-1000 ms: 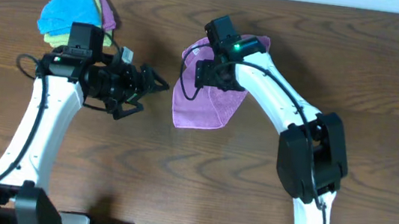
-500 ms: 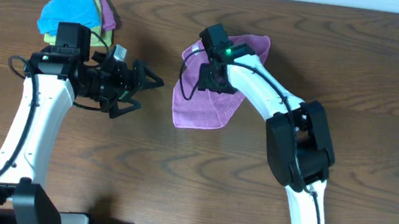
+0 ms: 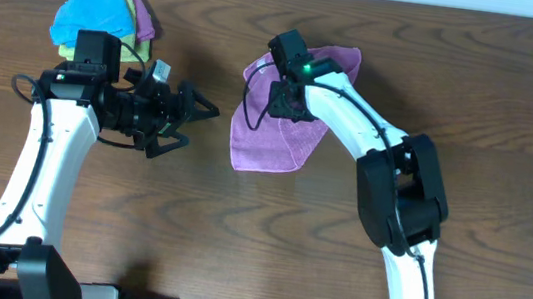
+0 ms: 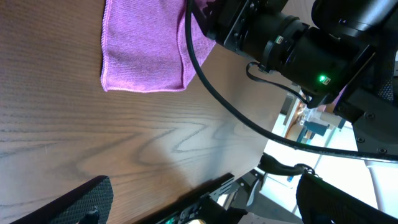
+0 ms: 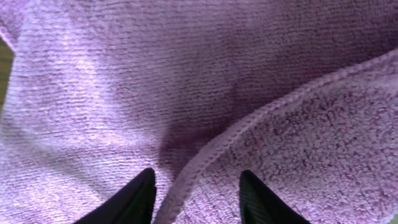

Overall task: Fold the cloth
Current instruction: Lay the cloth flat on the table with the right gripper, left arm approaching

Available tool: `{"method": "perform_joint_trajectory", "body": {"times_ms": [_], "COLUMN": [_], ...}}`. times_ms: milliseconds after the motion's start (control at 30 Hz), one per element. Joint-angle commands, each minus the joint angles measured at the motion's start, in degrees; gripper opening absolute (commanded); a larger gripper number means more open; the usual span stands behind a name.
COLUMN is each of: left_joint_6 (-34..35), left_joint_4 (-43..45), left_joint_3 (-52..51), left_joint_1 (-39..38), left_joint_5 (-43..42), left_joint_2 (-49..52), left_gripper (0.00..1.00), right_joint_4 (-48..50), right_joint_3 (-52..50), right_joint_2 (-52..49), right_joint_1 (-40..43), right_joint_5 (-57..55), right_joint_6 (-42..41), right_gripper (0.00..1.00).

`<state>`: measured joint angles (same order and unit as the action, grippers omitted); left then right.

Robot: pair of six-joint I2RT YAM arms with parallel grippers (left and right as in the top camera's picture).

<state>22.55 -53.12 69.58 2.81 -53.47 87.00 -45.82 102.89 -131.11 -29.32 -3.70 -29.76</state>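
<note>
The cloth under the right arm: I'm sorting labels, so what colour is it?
The cloth is plain lilac; best in the right wrist view.

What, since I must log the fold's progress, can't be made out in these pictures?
- Overhead: middle of the cloth, hidden under the right arm.
- Right wrist: cloth outline, cut off by the frame edges; whether the right gripper jaws touch the hem.
- Left wrist: cloth's far part, behind the right arm.
</note>
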Motion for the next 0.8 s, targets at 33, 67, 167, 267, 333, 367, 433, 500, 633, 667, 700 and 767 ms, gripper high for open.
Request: {"method": "perform_joint_trajectory", "body": {"times_ms": [33,67,167,267,333,367,433,500,633,667,700,767], "left_joint_6": [-1.0,-1.0,-1.0,-1.0,-1.0,-1.0,-1.1,-1.7,-1.8,-1.8,-1.8,-1.8], "left_joint_4": [-0.2,-0.2,-0.2,-0.2,-0.2,-0.2,-0.2,-0.2,-0.2,-0.2,-0.3,-0.3], "left_joint_3": [0.9,0.9,0.9,0.9,0.9,0.9,0.9,0.9,0.9,0.9,0.9,0.9], "left_joint_1": [0.3,0.3,0.3,0.3,0.3,0.3,0.3,0.3,0.3,0.3,0.3,0.2], "left_joint_5": [-0.6,-0.6,-0.6,-0.6,-0.6,-0.6,-0.6,-0.6,-0.6,-0.6,-0.6,-0.6], "left_joint_2": [-0.2,-0.2,-0.2,-0.2,-0.2,-0.2,-0.2,-0.2,-0.2,-0.2,-0.2,-0.2], "left_gripper": [0.95,0.95,0.95,0.95,0.95,0.96,0.95,0.95,0.95,0.95,0.95,0.95], "right_joint_4": [-0.2,-0.2,-0.2,-0.5,-0.4,-0.5,-1.0,-2.1,-7.8,-9.3,-10.9,-13.6], "right_joint_3": [0.4,0.4,0.4,0.4,0.4,0.4,0.4,0.5,0.5,0.5,0.5,0.5], "right_joint_2": [-0.3,-0.3,-1.0,-2.2,-2.2,-2.2,-1.6,-0.5,4.6,6.1,7.7,10.3], "right_joint_1": [0.0,0.0,0.0,-0.1,-0.2,-0.2,-0.2,-0.2,-0.2,-0.2,-0.2,-0.2], "right_joint_5": [-0.8,-0.7,-0.1,1.2,0.8,0.5,-0.3,-2.2,-7.4,-8.6,-9.9,-11.3], "right_joint_6": [-1.3,-1.5,-1.5,-1.5,-1.5,-1.5,-1.5,-1.5,-1.4,-1.5,-1.5,-1.5], "right_gripper": [0.38,0.37,0.37,0.3,0.19,0.15,0.01,0.01,0.01,0.01,0.01,0.02]}}
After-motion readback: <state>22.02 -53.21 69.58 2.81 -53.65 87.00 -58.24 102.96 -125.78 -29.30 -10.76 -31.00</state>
